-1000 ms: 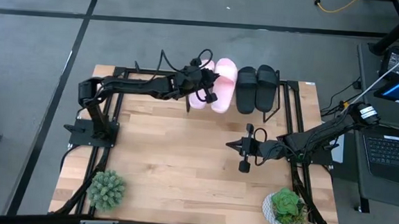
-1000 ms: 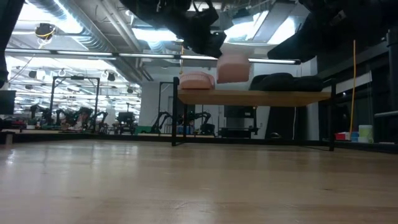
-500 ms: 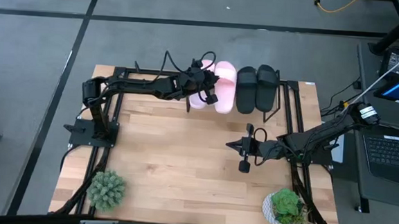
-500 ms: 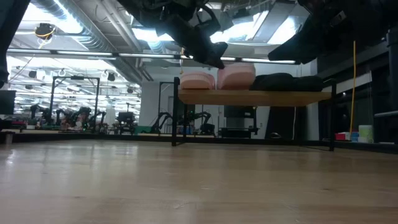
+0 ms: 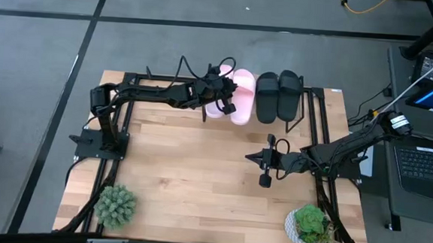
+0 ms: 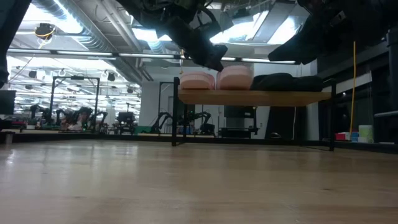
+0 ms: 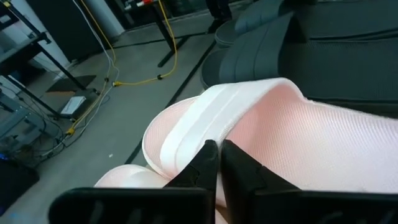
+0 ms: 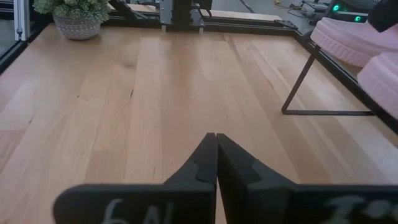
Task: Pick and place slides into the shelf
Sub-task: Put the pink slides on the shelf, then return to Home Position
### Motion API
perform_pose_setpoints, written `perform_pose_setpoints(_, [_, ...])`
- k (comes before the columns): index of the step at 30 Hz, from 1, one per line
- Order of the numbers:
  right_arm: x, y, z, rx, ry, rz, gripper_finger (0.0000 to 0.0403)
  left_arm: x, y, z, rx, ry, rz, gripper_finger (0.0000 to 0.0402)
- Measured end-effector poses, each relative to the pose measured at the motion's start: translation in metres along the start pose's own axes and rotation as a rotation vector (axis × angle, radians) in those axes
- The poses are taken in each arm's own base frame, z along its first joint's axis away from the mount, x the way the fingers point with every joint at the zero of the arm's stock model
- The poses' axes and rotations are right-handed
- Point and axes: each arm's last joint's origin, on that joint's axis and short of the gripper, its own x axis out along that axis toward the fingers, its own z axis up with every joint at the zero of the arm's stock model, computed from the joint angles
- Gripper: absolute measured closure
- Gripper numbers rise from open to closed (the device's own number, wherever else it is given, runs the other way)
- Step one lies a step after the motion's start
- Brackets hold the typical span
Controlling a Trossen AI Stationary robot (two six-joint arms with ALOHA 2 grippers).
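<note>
High view, going left to right: I see my left gripper (image 5: 227,101) over the pink slides (image 5: 241,93) on the shelf (image 6: 255,97). Its fingers (image 7: 208,163) are pressed together against the strap, still pinching it, though the close view is cramped. The black slides (image 5: 278,94) sit just beside the pink pair. My right gripper (image 5: 262,168) waits above the table (image 5: 183,180), fingers closed, empty.

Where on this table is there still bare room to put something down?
Bare wood lies between the left arm's base and the right hand, and between the two potted plants. The shelf is crowded: four slides, with the left hand over them.
</note>
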Motion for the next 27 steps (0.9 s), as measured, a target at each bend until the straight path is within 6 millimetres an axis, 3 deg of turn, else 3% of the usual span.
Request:
perform_pose_setpoints(14, [0.0,0.0,0.0,0.013,0.0,0.001,0.0397,0.0,0.001,0.002,-0.003,-0.018,0.006,0.0292])
perform_pose_setpoints(19, [0.0,0.0,0.0,0.023,0.0,0.001,0.0397,-0.001,0.001,0.008,-0.006,-0.074,0.019,0.0273])
perform_pose_setpoints(27, [0.0,0.0,0.0,0.023,-0.001,0.001,0.0397,-0.042,0.007,0.041,0.047,-0.194,0.019,0.0273])
